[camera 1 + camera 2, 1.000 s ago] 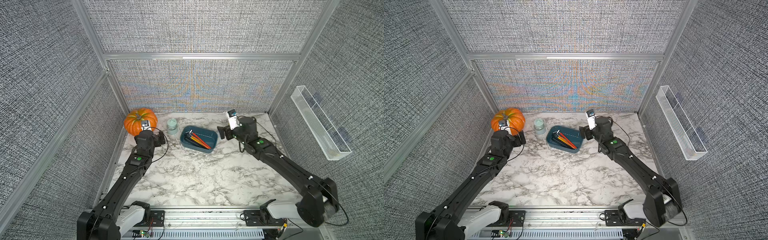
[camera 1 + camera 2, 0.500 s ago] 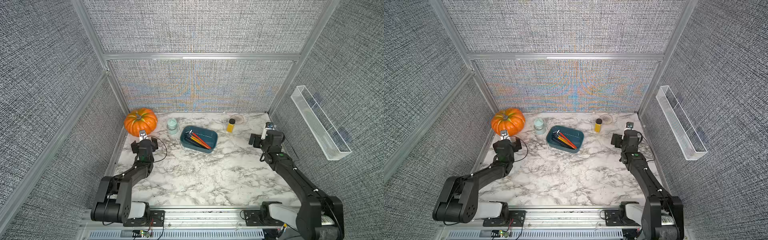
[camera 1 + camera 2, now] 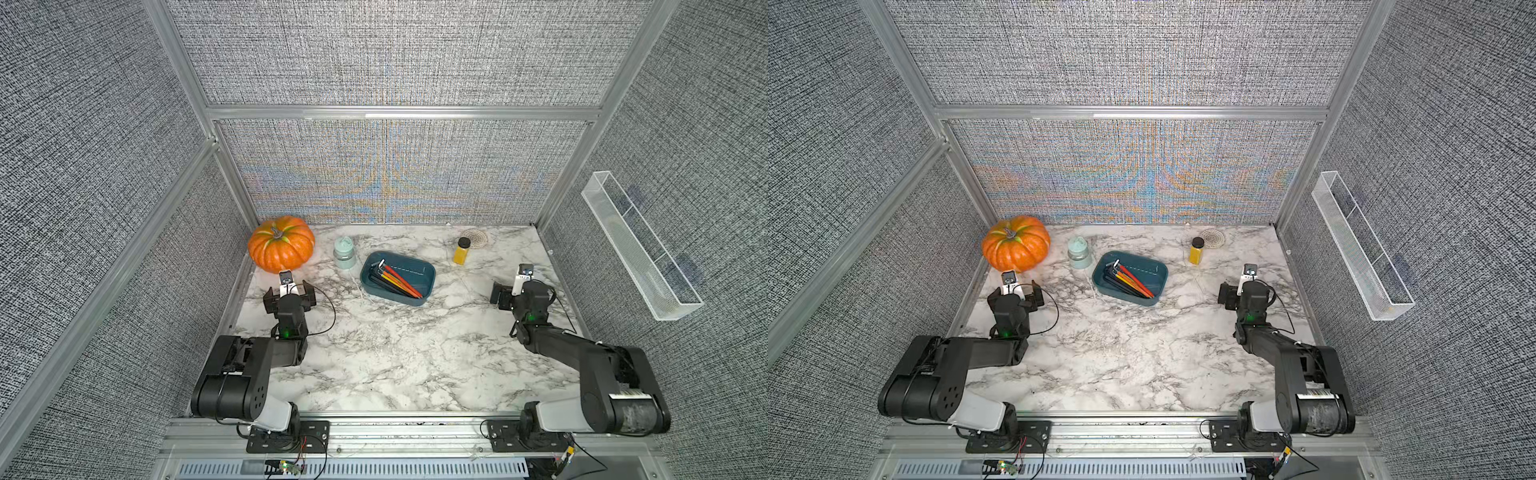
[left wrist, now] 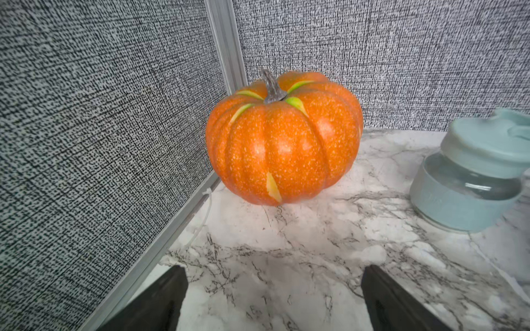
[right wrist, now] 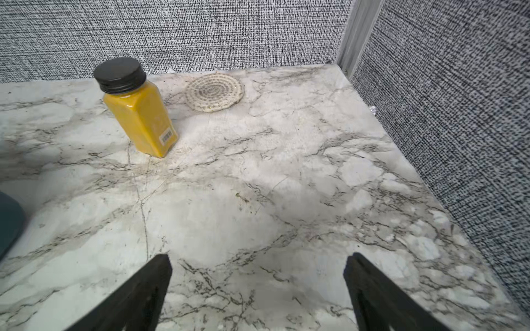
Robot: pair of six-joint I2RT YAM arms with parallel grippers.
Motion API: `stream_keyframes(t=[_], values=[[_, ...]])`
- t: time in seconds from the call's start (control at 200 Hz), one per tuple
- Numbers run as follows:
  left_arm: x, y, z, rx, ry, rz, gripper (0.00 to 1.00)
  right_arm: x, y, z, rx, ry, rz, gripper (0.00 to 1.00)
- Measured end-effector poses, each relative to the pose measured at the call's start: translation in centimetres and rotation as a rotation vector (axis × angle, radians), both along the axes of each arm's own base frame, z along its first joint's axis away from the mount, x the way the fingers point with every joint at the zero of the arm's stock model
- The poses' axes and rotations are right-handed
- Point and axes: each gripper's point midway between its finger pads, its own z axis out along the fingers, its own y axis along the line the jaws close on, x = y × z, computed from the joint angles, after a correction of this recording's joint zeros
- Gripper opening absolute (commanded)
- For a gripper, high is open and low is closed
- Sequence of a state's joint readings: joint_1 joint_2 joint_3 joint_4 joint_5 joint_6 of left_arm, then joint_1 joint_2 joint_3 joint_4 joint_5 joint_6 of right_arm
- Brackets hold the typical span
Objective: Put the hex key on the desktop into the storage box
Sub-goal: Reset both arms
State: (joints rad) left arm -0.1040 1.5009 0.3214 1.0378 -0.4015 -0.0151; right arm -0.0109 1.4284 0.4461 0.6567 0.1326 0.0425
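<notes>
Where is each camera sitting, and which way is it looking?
Top views: high above the robot's base, looking down on the marble table and storage box; left arm and right arm show.
Left wrist: on the left arm, facing the pumpkin and teal jar; open left gripper shows.
Right wrist: on the right arm, facing the yellow bottle and woven coaster; open right gripper shows.
Shared: the pumpkin, in the left wrist view and both top views.
</notes>
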Motion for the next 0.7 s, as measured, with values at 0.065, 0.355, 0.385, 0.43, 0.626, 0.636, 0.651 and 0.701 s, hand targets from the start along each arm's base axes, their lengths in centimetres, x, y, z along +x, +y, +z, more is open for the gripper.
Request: stream_keyframes(t=[0.065,0.355,0.385,0.43,0.626,0.636,0.651,0.701], values=[[-0.2,0.0,0.0,-0.003,-0.007,-0.007,1.00,0.0,0.4,-0.4,0.001,-0.018,0.021,0.99],[-1.1,0.5,-0.3,-0.029,-0.064,-0.026,1.00,-1.8,2.2,-0.7,-0.032,-0.132,0.088,0.99],[-0.9,0.4,0.3,-0.031,-0.091,-0.028,1.00,-2.0,2.2,-0.7,-0.035,-0.147,0.089,0.99],[-1.0,0.5,0.3,-0.032,-0.092,-0.027,1.00,-2.3,2.2,-0.8,-0.037,-0.154,0.090,0.99],[-0.8,0.5,0.4,-0.037,-0.089,-0.027,1.00,-2.1,2.3,0.6,-0.043,-0.218,0.091,0.99],[-0.8,0.5,0.4,-0.037,-0.089,-0.026,1.00,-2.1,2.3,0.6,-0.044,-0.221,0.091,0.99],[-0.8,0.5,0.4,-0.037,-0.089,-0.027,1.00,-2.1,2.3,0.7,-0.044,-0.222,0.091,0.99],[-0.8,0.5,0.5,-0.038,-0.089,-0.027,1.00,-2.1,2.3,0.8,-0.044,-0.229,0.091,0.99]])
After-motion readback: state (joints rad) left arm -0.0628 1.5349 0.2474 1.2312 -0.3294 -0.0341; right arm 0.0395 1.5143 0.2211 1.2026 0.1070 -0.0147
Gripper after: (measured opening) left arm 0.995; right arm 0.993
